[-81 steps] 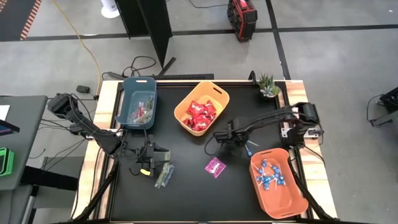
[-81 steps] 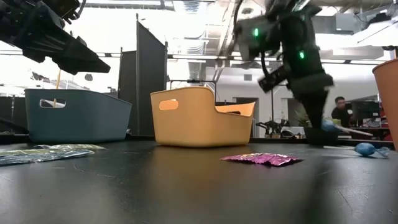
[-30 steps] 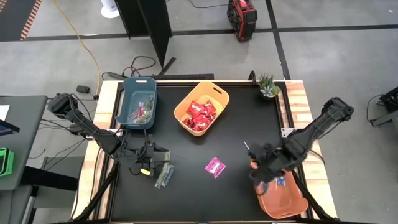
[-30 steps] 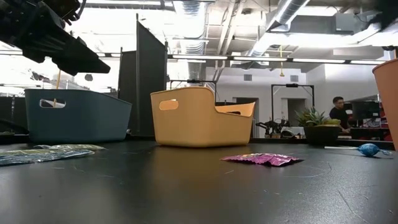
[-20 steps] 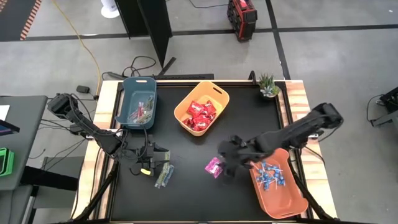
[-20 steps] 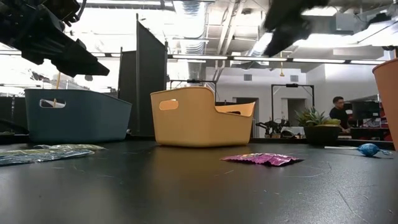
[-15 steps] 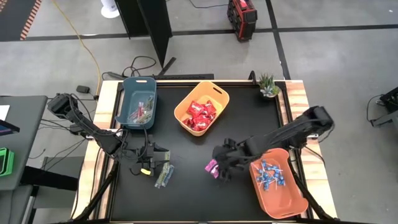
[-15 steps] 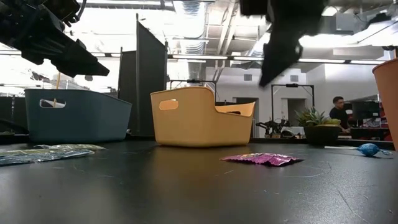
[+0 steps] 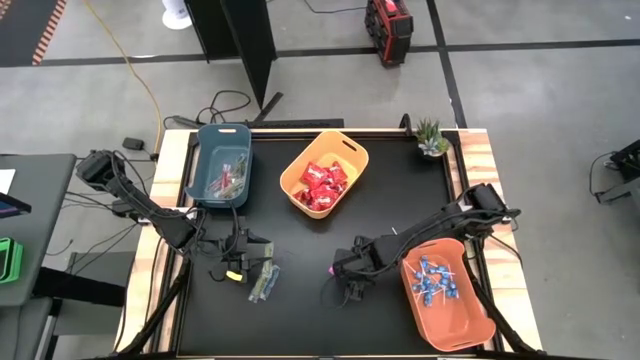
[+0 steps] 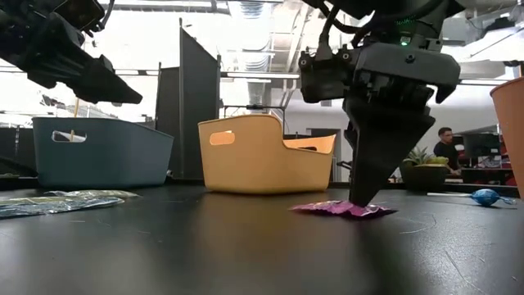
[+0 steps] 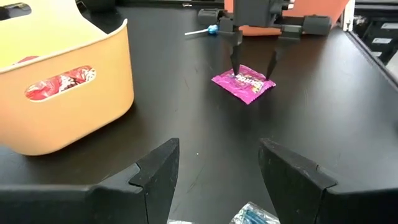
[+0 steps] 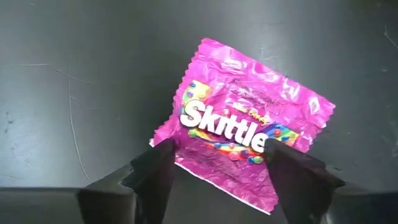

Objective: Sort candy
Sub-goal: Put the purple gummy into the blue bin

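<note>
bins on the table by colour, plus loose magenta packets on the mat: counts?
Blue bin: 1
Yellow bin: 1
Orange bin: 1
Loose magenta packet: 1, lying under the right gripper, whose fingers straddle it
Total: 4

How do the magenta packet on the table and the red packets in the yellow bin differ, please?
The magenta packet lies alone and flat on the black table, with the open fingers of the right gripper set either side of it. The red packets are heaped together inside the yellow bin. One is magenta, the others red. Both kinds are shiny square wrappers.
</note>
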